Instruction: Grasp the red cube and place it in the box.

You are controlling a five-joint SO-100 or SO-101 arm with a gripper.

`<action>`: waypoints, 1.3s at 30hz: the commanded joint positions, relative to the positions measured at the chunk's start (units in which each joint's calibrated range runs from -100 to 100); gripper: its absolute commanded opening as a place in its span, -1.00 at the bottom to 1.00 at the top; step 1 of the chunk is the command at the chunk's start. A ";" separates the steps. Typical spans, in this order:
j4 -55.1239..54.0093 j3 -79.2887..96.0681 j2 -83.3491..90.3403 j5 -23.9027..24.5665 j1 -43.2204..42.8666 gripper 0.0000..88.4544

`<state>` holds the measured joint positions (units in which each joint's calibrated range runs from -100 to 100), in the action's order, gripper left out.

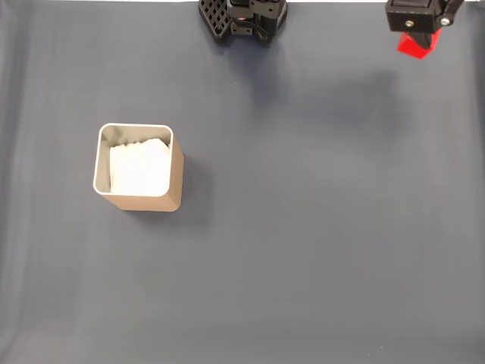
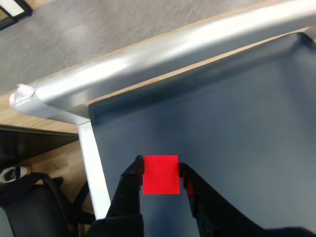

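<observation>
The red cube sits between my gripper's two black fingers, which are shut on its sides above the dark blue mat. In the fixed view the same red cube peeks out under the black gripper at the top right edge. The box, tan-walled with a white lining, stands upright on the mat at the left, far from the gripper.
The arm's black base sits at the top centre of the fixed view. A silver metal rail and table leg border the mat's corner in the wrist view, with floor and a dark bag beyond.
</observation>
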<state>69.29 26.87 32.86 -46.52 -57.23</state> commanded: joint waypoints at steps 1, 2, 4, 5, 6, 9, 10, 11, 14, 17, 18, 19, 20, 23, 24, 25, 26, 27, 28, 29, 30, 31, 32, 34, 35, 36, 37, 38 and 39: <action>1.90 -6.63 2.41 -0.54 2.60 -1.00; 2.39 -7.91 2.49 -0.63 3.38 -1.00; 2.72 -9.64 2.75 -1.07 5.44 -1.00; 2.72 -10.19 3.10 -1.42 6.65 -1.00; 2.72 -10.55 3.36 -1.71 7.93 -1.00; 2.89 -11.46 4.14 -2.59 12.12 -1.00; 3.21 -11.73 4.49 -2.74 13.46 -1.00; 3.71 -12.01 4.83 -2.83 14.67 -1.00; 5.18 -12.46 5.70 -2.83 18.50 -1.00; 7.89 -14.38 5.78 -2.88 22.62 -1.00; 8.55 -14.83 5.78 -2.83 23.90 -1.00; 9.37 -15.38 5.78 -2.78 25.25 -1.00; 10.03 -15.84 5.78 -2.78 26.74 -1.00; 10.52 -17.11 5.78 -3.27 31.21 -1.00; 10.68 -17.75 5.78 -3.61 32.63 -1.00; 10.85 -18.48 5.78 -3.81 33.98 -1.00; 11.09 -19.21 5.78 -4.05 35.47 -1.00; 11.34 -19.67 5.78 -4.40 36.75 -1.00; 11.75 -20.21 5.70 -4.74 38.03 -1.00; 12.32 -20.85 5.70 -4.93 39.31 -1.00; 12.82 -21.31 5.70 -5.18 40.59 -1.00; 13.14 -21.58 5.87 -5.42 41.79 -1.00; 13.39 -21.85 5.96 -5.71 43.00 -1.00; 13.64 -22.49 6.22 -6.11 45.06 -1.00; 13.64 -22.76 6.48 -6.35 46.12 -1.00; 13.64 -23.04 6.74 -6.59 47.05 -1.00; 13.64 -23.40 7.00 -6.74 47.97 -1.00; 13.72 -23.68 7.25 -6.94 48.89 -1.00; 13.72 -23.86 7.60 -7.13 49.81 -1.00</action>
<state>82.94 6.47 38.74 -52.87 -9.96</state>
